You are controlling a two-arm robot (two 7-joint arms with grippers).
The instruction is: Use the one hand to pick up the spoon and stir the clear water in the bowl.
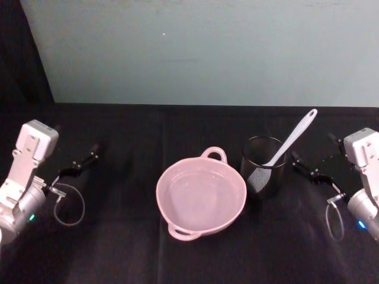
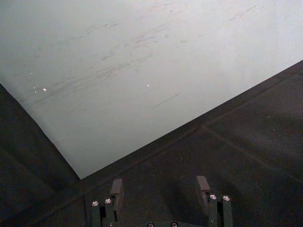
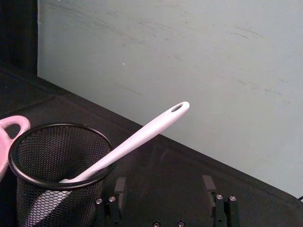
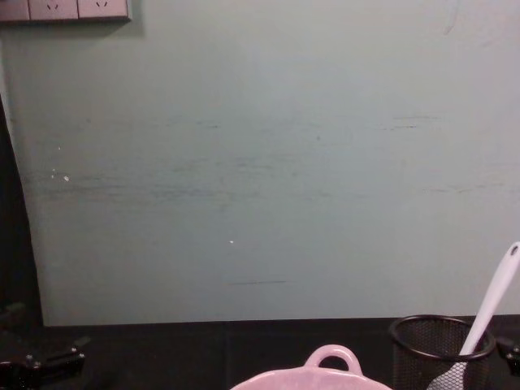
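Plainly found the right claw [image 3: 163, 185] spread open and empty, low over the counter [image 1: 130, 136] just to the right of the black wire-mesh cup [image 1: 263, 171]. Saw nothing between its fingers [image 3: 120, 187].

Noted the spoon [image 1: 290, 139] standing blade-down inside that cup, resting against the rim, its slim handle slanting up and out over the cup's right side toward the back wall. Made out the oval hole at the handle's free end, well above the rim.

Judged the spoon light, stiff and smooth: plastic, unlikely to bend, but slick enough to twist in a narrow pinch. Reckoned the best hold lay on the bare handle between the cup's rim and the oval hole, squeezed across its thin sides. Expected a lift along the handle's own slant, lest the squarish blade catch the mesh and tip the light cup.

Placed the pale pink bowl [image 1: 166, 201] just left of the cup, close but apart, loop handle facing the wall, seemingly with clear water in it.

Spotted the left claw [image 2: 160, 185] parked far left of the cup, beyond the bowl, likewise open and idle.
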